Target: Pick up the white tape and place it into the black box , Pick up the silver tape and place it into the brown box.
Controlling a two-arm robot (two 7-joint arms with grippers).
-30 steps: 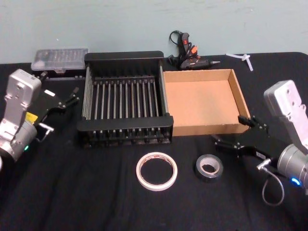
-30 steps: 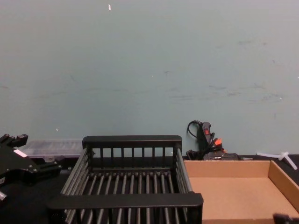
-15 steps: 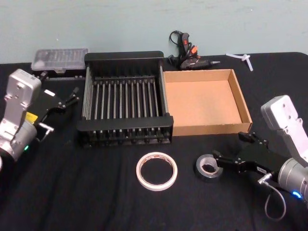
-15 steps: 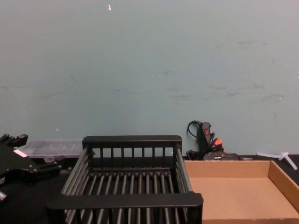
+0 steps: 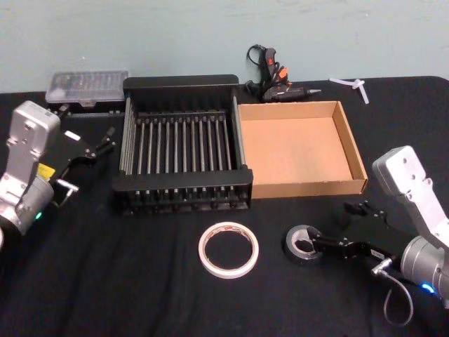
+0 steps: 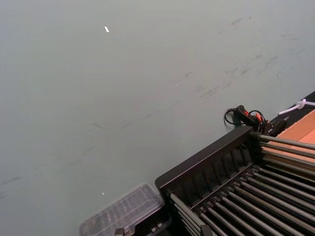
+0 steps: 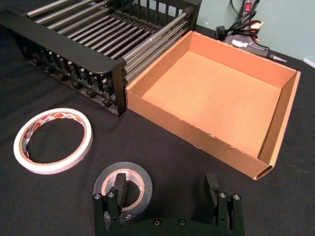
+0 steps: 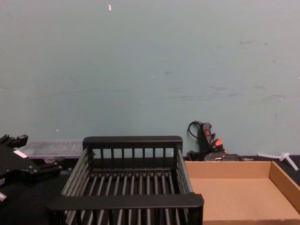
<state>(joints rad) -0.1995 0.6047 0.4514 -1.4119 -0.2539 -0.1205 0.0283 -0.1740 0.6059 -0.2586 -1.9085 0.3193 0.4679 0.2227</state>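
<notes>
1. The white tape (image 5: 228, 249), a flat ring with red printing inside its core (too small to read), lies on the black cloth (image 5: 126, 281) near the black box (image 5: 182, 144).
2. The silver tape (image 5: 303, 243) lies to its right, near the brown box (image 5: 298, 147).
3. The right gripper (image 7: 167, 204) is spread wide, one finger (image 7: 119, 189) dipping into the silver tape's core, the other outside it.
4. The black box is slatted with flat rims; the brown box is plain cardboard.
5. The left gripper (image 5: 98, 149) hangs released, left of the black box.
</notes>
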